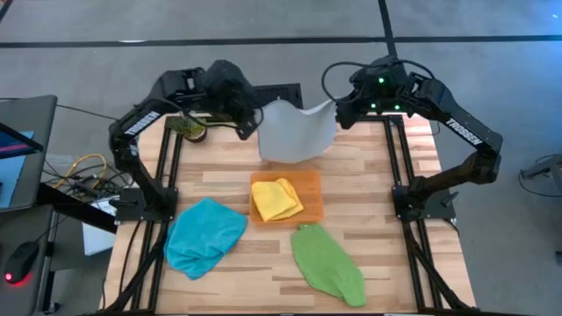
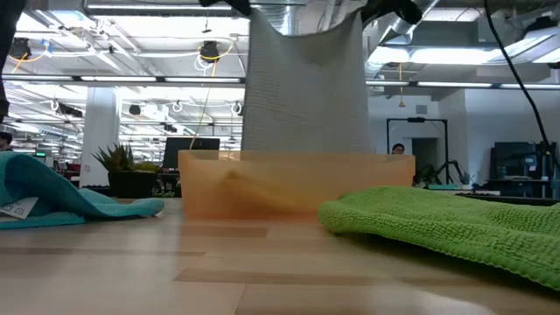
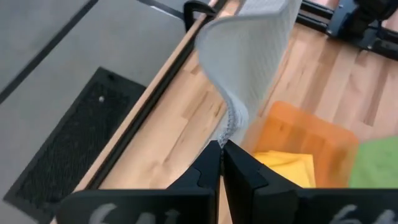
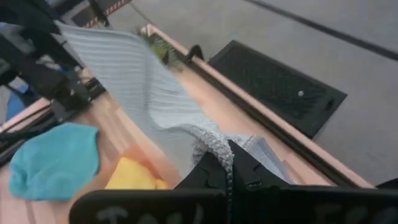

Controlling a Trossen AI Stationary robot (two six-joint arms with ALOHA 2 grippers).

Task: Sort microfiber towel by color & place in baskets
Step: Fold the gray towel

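A pale grey towel (image 1: 294, 132) hangs spread between my two grippers over the far part of the table; in the low view the grey towel (image 2: 306, 83) drops behind the orange tray (image 2: 293, 184), which hides its lower edge. My left gripper (image 1: 255, 123) is shut on its left upper corner, my right gripper (image 1: 337, 112) on its right upper corner. The orange tray (image 1: 309, 186) lies mid-table with a crumpled yellow towel (image 1: 275, 199) in it. A blue towel (image 1: 204, 235) and a green towel (image 1: 327, 262) lie bunched on the near table. My left gripper (image 3: 221, 152) pinches the grey towel's stitched edge (image 3: 232, 126) at an upper corner between its two shut fingers, slanting down. The cloth runs away from the fingers in a loose curve. My right gripper (image 4: 229, 163) pinches the opposite upper corner's hem (image 4: 210, 142) between its shut fingers, slanting down. The cloth bunches at the fingers and stretches off toward the left arm.
A small potted plant (image 1: 189, 128) stands at the far left corner under the left arm. Black frame rails (image 1: 167, 167) run along both table sides. Bare wood (image 1: 369, 175) shows right of the tray.
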